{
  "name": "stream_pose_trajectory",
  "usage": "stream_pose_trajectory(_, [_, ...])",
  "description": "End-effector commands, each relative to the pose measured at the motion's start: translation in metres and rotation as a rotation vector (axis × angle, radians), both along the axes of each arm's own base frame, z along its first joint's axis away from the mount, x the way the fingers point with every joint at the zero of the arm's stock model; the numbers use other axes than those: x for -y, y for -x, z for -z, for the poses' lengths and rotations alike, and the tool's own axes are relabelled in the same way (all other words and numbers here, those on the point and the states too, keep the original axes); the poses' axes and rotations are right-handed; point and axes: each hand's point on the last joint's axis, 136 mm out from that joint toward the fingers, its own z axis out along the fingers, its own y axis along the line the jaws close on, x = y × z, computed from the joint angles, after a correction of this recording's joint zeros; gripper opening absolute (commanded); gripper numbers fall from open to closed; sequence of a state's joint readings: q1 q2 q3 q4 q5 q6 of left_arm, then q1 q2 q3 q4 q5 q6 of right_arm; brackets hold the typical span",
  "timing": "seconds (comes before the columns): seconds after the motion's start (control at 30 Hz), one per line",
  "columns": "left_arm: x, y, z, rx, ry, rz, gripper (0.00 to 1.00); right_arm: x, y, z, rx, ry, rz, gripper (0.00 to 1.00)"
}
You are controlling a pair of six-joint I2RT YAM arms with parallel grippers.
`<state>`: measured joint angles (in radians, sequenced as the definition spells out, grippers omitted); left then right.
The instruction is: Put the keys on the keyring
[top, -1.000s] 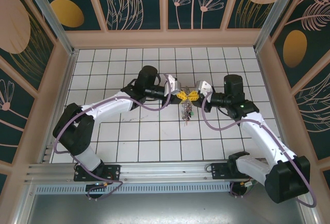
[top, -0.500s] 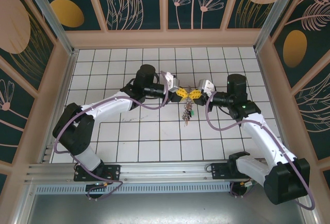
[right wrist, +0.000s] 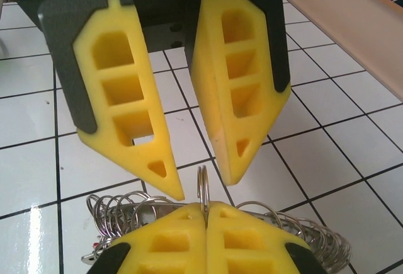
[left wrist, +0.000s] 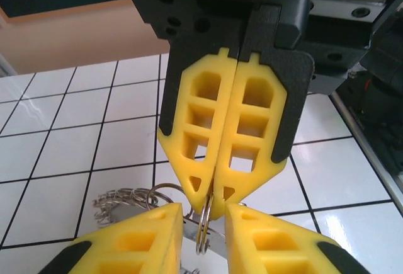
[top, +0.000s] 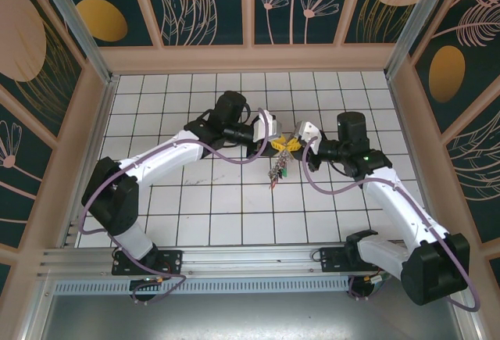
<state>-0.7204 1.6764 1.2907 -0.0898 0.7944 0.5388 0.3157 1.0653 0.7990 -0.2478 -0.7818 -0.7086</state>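
The two arms meet tip to tip above the middle of the white-tiled desk (top: 195, 199). The right tool (left wrist: 213, 206) is pressed fully together. Its yellow fingers (left wrist: 249, 129) pinch the thin grey keyring (left wrist: 202, 233), which shows edge-on at their tips. The left tool (right wrist: 203, 187) faces it with its own fingers parted a little — the keyring's edge stands in the opening between them, with a gap showing on each side. In the top view the keys (top: 277, 172) hang in a small bunch just under the meeting tools. A cluster of smaller wire loops (right wrist: 119, 208) sits beside the keyring, low behind the right tool's fingertips.
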Motion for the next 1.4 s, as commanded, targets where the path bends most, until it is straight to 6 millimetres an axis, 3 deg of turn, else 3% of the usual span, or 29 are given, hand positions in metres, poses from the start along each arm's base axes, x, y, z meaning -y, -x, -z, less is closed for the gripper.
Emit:
stream_pose_trajectory(0.0, [-0.001, 0.001, 0.007, 0.014, -0.047, 0.008, 0.27, -0.005, -0.002, -0.024, 0.076, -0.017, -0.024, 0.00])
stream_pose_trajectory(0.23, [0.000, 0.002, 0.009, 0.008, -0.054, 0.019, 0.20, -0.007, 0.000, -0.026, 0.077, -0.020, -0.035, 0.00])
stream_pose_trajectory(0.4, [0.001, 0.004, 0.004, 0.013, -0.037, 0.029, 0.00, -0.006, -0.001, -0.024, 0.075, -0.015, -0.030, 0.00])
stream_pose_trajectory(0.5, [0.002, 0.003, 0.000, 0.021, -0.016, 0.023, 0.00, -0.006, -0.001, -0.024, 0.081, -0.014, -0.031, 0.00])
stream_pose_trajectory(0.63, [0.003, 0.009, -0.016, 0.035, 0.080, 0.044, 0.00, -0.005, 0.001, -0.019, 0.097, -0.020, -0.031, 0.09])
stream_pose_trajectory(0.97, [-0.004, 0.029, -0.053, -0.027, 0.310, 0.156, 0.00, 0.001, 0.006, -0.020, 0.067, -0.100, -0.073, 0.13])
stream_pose_trajectory(1.23, [-0.005, 0.038, -0.059, -0.045, 0.352, 0.209, 0.00, 0.002, 0.007, -0.022, 0.066, -0.116, -0.086, 0.13])
stream_pose_trajectory(1.37, [-0.004, 0.035, -0.055, -0.049, 0.338, 0.199, 0.00, 0.001, 0.008, -0.025, 0.067, -0.124, -0.090, 0.05])
